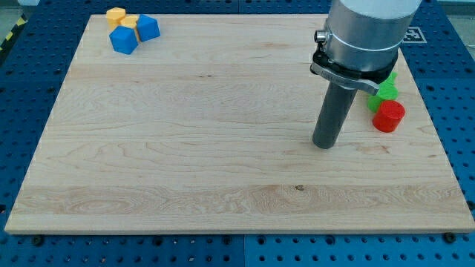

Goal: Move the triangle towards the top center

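My tip [323, 144] rests on the wooden board [185, 148], right of centre; a bare rod, nothing held. Just right of it: red block [388, 116], green block [386, 89] touching above, partly hidden by the arm. Upper left cluster: 2 blue blocks [124, 40] [148, 28], 2 yellow blocks [116, 15] [130, 22]. Cannot tell which is the triangle, nor its heading or long axis.

No readable text, label, brand or number was found anywhere. Only part of a black-and-white square-patterned marker [413, 33] was seen at the view's top right, beside the arm, and no characters could be made out.
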Available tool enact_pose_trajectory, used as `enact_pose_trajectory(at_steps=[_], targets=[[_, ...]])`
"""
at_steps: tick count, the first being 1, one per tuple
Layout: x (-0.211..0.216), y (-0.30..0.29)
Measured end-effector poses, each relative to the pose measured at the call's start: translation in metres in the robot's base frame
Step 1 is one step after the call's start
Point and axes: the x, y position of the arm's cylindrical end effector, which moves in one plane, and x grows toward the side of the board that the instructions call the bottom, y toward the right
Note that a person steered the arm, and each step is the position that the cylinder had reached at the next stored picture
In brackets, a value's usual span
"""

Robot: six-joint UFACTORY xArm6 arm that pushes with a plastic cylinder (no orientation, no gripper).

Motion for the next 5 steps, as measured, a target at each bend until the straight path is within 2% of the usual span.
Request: enact_pose_trajectory(at_steps=[3, 5], targets=[[0.008, -0.005], [-0.001, -0.111]])
